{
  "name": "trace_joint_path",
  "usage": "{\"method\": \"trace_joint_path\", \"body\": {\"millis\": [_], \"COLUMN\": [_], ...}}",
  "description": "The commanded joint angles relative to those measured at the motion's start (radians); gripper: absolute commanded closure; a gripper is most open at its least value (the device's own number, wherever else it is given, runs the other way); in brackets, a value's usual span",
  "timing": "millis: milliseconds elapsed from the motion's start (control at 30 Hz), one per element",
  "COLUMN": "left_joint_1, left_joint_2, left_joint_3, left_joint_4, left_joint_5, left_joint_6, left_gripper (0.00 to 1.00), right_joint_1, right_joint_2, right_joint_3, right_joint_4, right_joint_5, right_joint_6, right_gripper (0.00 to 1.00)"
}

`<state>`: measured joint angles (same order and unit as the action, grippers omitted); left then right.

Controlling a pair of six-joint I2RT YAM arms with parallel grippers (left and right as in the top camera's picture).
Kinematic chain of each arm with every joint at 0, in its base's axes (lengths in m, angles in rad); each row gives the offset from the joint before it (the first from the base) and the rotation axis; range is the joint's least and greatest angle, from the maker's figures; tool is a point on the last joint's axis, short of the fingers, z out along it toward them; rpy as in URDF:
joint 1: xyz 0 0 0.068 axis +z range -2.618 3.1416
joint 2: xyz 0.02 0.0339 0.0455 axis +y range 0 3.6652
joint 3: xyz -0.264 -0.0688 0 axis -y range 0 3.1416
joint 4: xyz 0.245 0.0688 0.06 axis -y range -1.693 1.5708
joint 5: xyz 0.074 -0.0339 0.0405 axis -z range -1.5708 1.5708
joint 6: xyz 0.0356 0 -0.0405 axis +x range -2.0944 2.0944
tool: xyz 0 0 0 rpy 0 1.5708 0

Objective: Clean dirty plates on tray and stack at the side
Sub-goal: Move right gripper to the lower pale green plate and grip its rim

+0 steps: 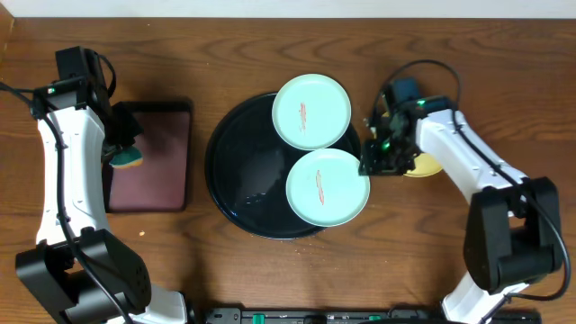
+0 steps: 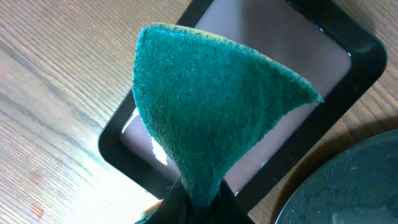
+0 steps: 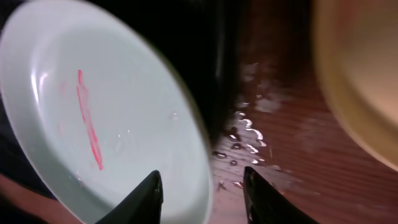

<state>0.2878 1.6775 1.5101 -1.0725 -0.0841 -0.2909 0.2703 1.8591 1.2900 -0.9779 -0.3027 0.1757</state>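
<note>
Two light blue plates lie on the round black tray (image 1: 238, 175): one at the back (image 1: 311, 111), one at the front right (image 1: 328, 187), each with a thin red smear. A pale yellow plate (image 1: 427, 166) lies on the table right of the tray, mostly under the right arm; it shows blurred in the right wrist view (image 3: 360, 74). My right gripper (image 1: 371, 163) is open, its fingers (image 3: 202, 193) straddling the right rim of the front plate (image 3: 99, 118). My left gripper (image 1: 121, 148) is shut on a green sponge (image 2: 211, 106) above the maroon tray.
A rectangular black-rimmed maroon tray (image 1: 153, 153) lies left of the round tray; it also shows in the left wrist view (image 2: 292, 74). Water droplets wet the wood (image 3: 242, 137) between the round tray and the yellow plate.
</note>
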Motion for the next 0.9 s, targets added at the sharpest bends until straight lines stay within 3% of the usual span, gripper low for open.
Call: {"method": "trace_joint_path", "body": {"millis": [0,333,567,867], "left_joint_1": [0.003,0.003,-0.008,-0.106], "left_joint_2": [-0.011,-0.011,-0.018,-0.038], "left_joint_3": [-0.014,-0.014,-0.014,-0.014], "left_joint_4": [0.001,0.001,0.009,0.007], "left_joint_5": [-0.005,-0.005,-0.005,0.027], "left_joint_6": [0.007,0.007,0.015,0.029], "left_gripper": [0.92,0.92,0.92,0.93], "right_joint_1": [0.031,0.042,0.148,0.274], "right_joint_2": [0.026,0.039,0.009,0.049], "right_joint_3": [-0.024,-0.051,0.031,0.051], "right_joint_4": [0.017,0.021,0.055,0.237], "right_joint_5": [-0.001,0.007,-0.069,-0.021], "right_joint_6": [0.013,0.041,0.085,0.313], "right_gripper": [0.64,0.98,0.99,0.99]}}
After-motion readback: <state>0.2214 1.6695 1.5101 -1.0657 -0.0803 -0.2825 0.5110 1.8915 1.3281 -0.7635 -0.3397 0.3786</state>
